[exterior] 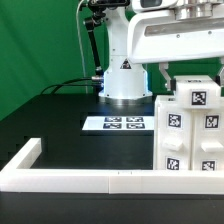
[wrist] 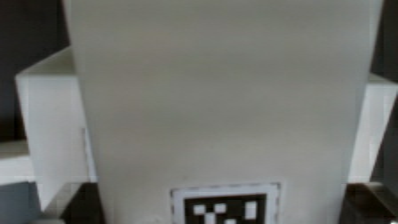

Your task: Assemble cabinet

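1. The cabinet [exterior: 192, 128] stands upright on the black tabletop [exterior: 60, 120], directly beneath the tool [exterior: 164, 74], whose body hangs just above the cabinet's top.
2. The tool's fingers stand partly open: in the exterior view they show on both sides of the cabinet's top block.
3. In the wrist view a tall white panel of the cabinet [wrist: 210, 100] fills the picture very close to the tool, with a black-and-white tag marker [wrist: 231, 204] at its lower end.
4. The marker board [exterior: 115, 124] lies flat on the tabletop, beside the cabinet and apart from the tool.
5. The white border rail [exterior: 70, 180] runs along the tabletop's near edge, well below the tool.
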`<state>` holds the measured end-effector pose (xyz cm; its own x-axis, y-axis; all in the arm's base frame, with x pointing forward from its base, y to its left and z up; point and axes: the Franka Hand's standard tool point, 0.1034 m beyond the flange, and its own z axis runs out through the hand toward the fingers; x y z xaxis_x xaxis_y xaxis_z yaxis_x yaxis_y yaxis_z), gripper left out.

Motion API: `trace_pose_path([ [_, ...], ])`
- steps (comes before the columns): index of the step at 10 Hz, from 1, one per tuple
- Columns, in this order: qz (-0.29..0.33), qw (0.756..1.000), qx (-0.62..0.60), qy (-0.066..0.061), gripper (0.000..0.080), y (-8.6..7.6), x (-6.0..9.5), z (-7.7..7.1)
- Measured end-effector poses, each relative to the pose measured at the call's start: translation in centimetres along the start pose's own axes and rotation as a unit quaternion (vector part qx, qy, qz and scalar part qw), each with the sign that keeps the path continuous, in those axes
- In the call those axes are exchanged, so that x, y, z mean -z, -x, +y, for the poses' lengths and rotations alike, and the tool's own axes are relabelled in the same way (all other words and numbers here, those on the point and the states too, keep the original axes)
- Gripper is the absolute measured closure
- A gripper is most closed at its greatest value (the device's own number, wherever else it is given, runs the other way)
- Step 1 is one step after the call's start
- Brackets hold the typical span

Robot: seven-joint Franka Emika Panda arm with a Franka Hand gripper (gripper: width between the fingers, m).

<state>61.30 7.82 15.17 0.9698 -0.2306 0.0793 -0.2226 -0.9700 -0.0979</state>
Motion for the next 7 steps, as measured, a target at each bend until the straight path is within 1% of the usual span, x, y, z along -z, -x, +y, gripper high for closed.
trace_pose_path([
  [2,0.006,0.995,-0.101,-0.002,0.0243,-0.11,0.01,-0.22],
  [3,0.006,0.991,-0.131,-0.002,0.0243,-0.13,0.02,-0.23],
  [4,0.007,0.982,-0.189,-0.003,0.0243,-0.16,0.04,-0.3],
  [5,0.007,0.967,-0.253,-0.004,0.0243,-0.15,0.06,-0.44],
  [6,0.005,0.949,-0.316,-0.008,0.0243,-0.11,0.05,-0.58],
  [7,0.004,0.929,-0.371,-0.009,0.0243,-0.1,0.03,-0.55],
])
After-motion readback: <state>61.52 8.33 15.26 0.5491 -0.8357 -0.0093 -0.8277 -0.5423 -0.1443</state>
